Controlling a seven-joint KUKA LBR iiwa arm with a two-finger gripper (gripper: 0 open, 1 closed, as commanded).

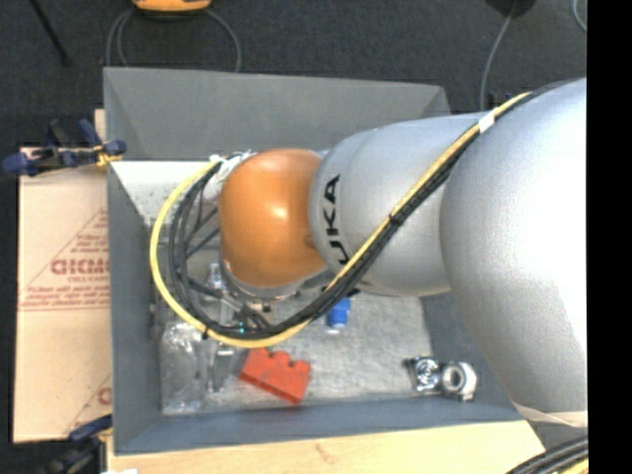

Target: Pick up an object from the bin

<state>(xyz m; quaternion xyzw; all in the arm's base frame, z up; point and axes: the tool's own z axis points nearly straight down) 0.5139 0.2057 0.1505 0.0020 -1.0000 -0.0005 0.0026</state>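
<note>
My gripper (pixel 219 356) reaches down under the wrist into the front left part of the bin. Just to its right an orange-red toy brick (pixel 276 373) lies flat on the bin floor, close to the gripper but not visibly held. On the gripper's left, a clear, crinkled plastic thing (pixel 180 355) lies against the left wall. A small blue thing (pixel 338 314) peeks out from under the arm, further right.
A small shiny metal piece with round parts (pixel 443 376) lies near the front right corner. The arm and its orange wrist cover, with looping yellow and black cables, hide the middle and back of the bin.
</note>
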